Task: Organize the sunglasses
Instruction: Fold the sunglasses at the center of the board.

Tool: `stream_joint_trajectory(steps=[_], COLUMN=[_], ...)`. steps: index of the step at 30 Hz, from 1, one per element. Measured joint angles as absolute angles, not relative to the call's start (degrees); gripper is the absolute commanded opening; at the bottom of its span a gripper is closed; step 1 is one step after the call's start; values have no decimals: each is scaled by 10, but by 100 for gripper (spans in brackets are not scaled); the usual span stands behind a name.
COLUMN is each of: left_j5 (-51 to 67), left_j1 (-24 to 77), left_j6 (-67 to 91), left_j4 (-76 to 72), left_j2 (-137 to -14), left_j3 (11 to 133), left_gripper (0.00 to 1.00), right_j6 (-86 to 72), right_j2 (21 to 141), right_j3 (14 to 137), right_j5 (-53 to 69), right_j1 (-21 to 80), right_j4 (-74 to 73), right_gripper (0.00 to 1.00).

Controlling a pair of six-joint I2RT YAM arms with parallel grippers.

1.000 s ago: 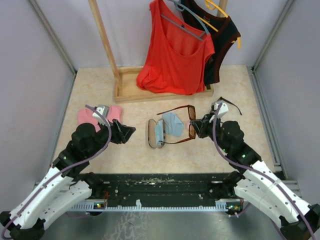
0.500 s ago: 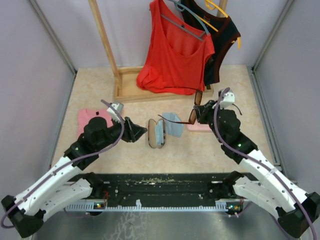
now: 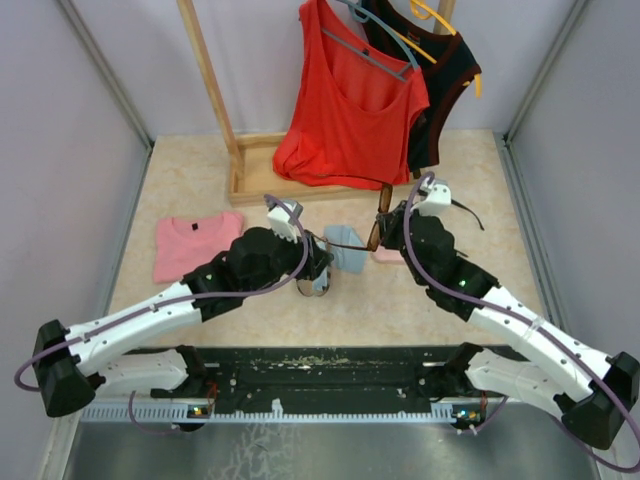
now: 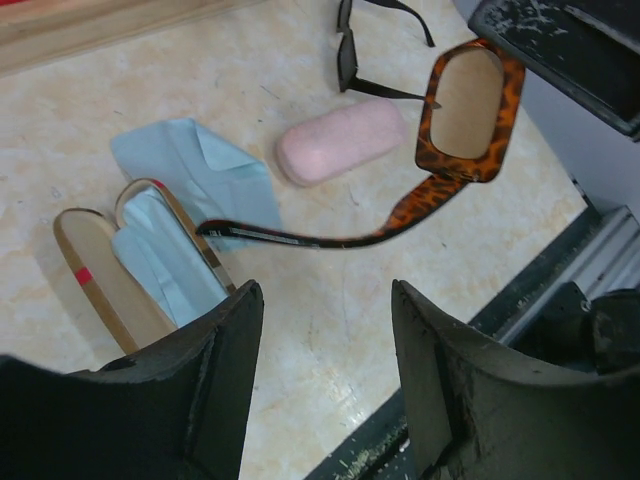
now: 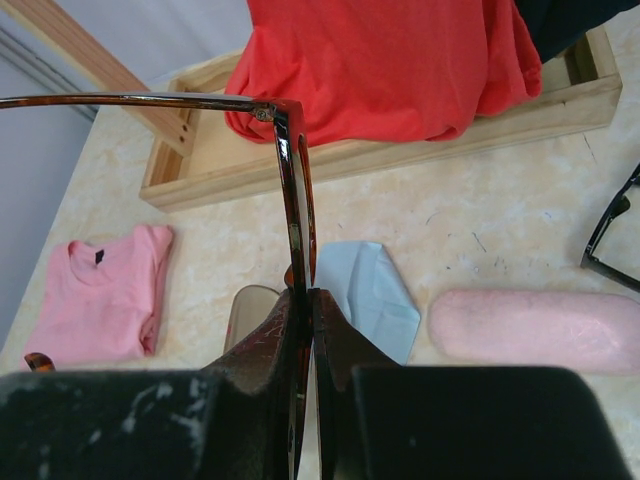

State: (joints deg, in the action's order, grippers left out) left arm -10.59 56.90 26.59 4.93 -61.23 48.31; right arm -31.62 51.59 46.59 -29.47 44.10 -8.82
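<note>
The right end effector (image 5: pixel 308 308) is clenched on the front rim of the slim, mottled reddish-brown sunglasses (image 4: pixel 465 105) and holds them off the beige stone-patterned worktop (image 3: pixel 200 175). One thin arm of the pair is unfolded and reaches toward the left end effector (image 4: pixel 325 305). Its jaws stand apart with nothing between them, above the near edge of the open brown oval glasses case (image 4: pixel 100 275). That case lies on the worktop with pale blue lining inside, and a loose pale blue cleaning cloth (image 4: pixel 205 165) lies just beside its far side. The oblong pink hard case (image 4: pixel 340 140), closed, rests near the cloth on the side toward the right arm. The thick black-framed sunglasses (image 4: pixel 346 62) lie on the worktop beyond the pink hard case. A folded pink T-shirt (image 3: pixel 195 242) lies at the left, well apart from the cases. A red sleeveless top (image 3: pixel 350 110) hangs down onto a wooden rack base (image 3: pixel 255 188) at the back.
</note>
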Motion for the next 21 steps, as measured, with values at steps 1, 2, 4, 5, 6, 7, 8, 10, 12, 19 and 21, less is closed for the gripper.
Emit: stream_joint_trajectory(steps=[1, 2, 4, 5, 6, 7, 8, 10, 12, 19, 21], left_j5=[-116, -125, -137, -142, -146, -150, -154, -161, -168, -184, -186], left_j1=[569, 569, 569, 569, 569, 569, 569, 569, 569, 569, 569], left_j6=[264, 261, 255, 253, 250, 248, 245, 240, 235, 216, 211], left_j4=[48, 46, 43, 41, 39, 38, 38, 34, 30, 25, 24], left_j2=[-620, -628, -642, -647, -651, -653, -654, -657, -661, -698, -708], left_j3=[486, 490, 498, 501, 503, 505, 507, 509, 511, 544, 555], left_gripper=[60, 60, 60, 60, 60, 60, 60, 61, 61, 61, 61], right_j6=[-317, -317, -319, -321, -322, -322, -322, -322, -324, -331, -333], right_j2=[516, 516, 515, 514, 513, 512, 509, 503, 496, 492, 493], right_j3=[466, 466, 466, 466, 466, 466, 466, 466, 466, 465, 465], right_j5=[-298, -301, -305, -306, -307, -307, -307, -305, -303, -288, -283], right_j1=[445, 446, 446, 446, 446, 447, 448, 449, 449, 462, 467], right_j4=[-88, -89, -91, -91, -91, -92, -94, -95, -95, -97, -98], right_gripper=[0, 0, 0, 0, 0, 0, 0, 0, 0, 0, 0])
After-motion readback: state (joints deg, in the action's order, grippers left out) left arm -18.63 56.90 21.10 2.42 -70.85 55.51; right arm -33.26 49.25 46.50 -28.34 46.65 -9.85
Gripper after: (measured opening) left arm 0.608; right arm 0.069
